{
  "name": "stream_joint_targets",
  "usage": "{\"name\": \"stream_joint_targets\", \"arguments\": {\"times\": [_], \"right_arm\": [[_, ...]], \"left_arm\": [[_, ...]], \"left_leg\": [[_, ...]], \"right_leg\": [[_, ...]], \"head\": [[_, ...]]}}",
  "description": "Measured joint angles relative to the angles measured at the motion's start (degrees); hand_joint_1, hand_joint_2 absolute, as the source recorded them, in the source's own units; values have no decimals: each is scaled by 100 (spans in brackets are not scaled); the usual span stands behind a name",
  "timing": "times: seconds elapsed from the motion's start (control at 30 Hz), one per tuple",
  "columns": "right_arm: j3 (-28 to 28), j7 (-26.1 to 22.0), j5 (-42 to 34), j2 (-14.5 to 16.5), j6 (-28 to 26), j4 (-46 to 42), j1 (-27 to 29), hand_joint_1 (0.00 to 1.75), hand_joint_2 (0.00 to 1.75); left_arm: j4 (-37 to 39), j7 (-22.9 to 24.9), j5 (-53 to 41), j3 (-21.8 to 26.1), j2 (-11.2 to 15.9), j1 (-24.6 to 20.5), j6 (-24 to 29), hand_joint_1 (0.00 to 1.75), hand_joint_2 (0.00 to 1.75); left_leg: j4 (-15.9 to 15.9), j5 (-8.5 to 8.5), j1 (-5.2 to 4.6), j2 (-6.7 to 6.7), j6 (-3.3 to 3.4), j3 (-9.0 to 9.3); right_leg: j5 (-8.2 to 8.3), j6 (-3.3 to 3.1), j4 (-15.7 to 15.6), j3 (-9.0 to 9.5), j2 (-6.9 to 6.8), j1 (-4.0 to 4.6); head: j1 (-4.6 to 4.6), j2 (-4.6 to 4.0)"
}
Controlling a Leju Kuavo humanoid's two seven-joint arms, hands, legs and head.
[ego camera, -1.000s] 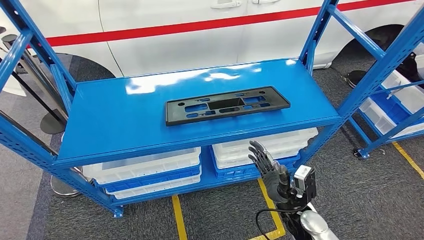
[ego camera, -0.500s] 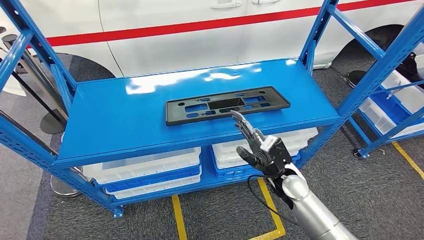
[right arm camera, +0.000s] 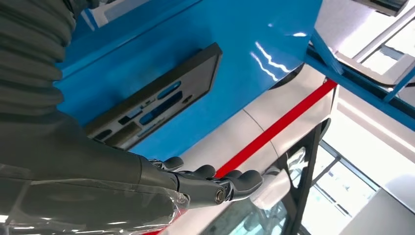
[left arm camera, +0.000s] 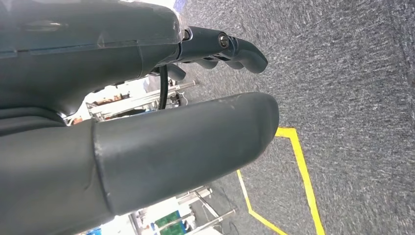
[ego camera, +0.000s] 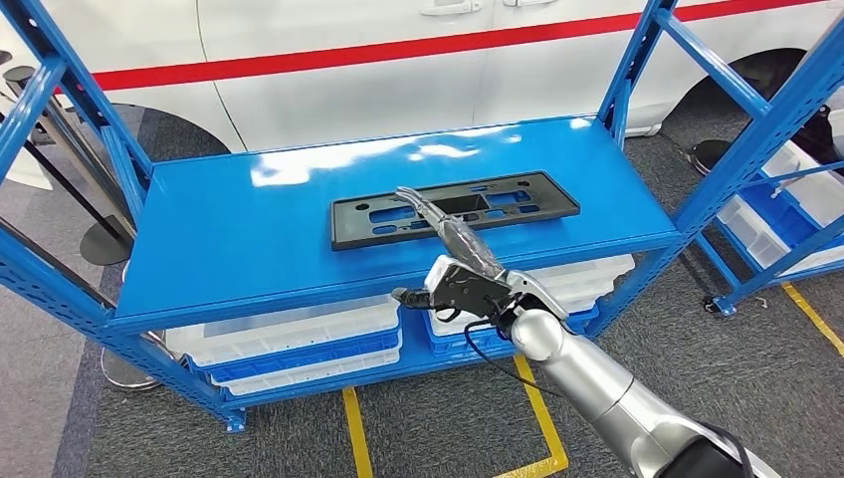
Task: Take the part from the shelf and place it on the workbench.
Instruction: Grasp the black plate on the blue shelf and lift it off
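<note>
Right hand: my right hand [ego camera: 460, 261] hangs over the shelf [ego camera: 229, 229], fingers spread, holding nothing.
Part: black plate [ego camera: 453, 208] lies flat mid-shelf.
Grip: I'd lower onto its near edge — level.

Right hand [ego camera: 450, 251] up from below the shelf [ego camera: 219, 249], fingers now over the part [ego camera: 518, 194].

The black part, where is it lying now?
In the head view the black part lies flat near the middle of the blue shelf, toward its front edge, with the right hand reaching over it.
</note>
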Motion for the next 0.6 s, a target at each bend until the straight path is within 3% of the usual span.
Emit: {"name": "stream_joint_targets", "arguments": {"times": [0.3, 0.6], "right_arm": [[706, 374, 1474, 269, -300, 432, -663, 0, 175], [1031, 412, 1614, 397, -307, 932, -931, 0, 175]], "left_arm": [[0, 48, -206, 0, 0, -1, -88, 0, 0], [0, 50, -256, 1, 13, 0, -97, 0, 0]], "left_leg": [[0, 2, 1, 0, -1, 2], [0, 3, 0, -2, -2, 0]], "right_leg": [[0, 0, 0, 1, -1, 1], [0, 0, -2, 1, -1, -1]], "head": [[0, 0], [0, 0]]}}
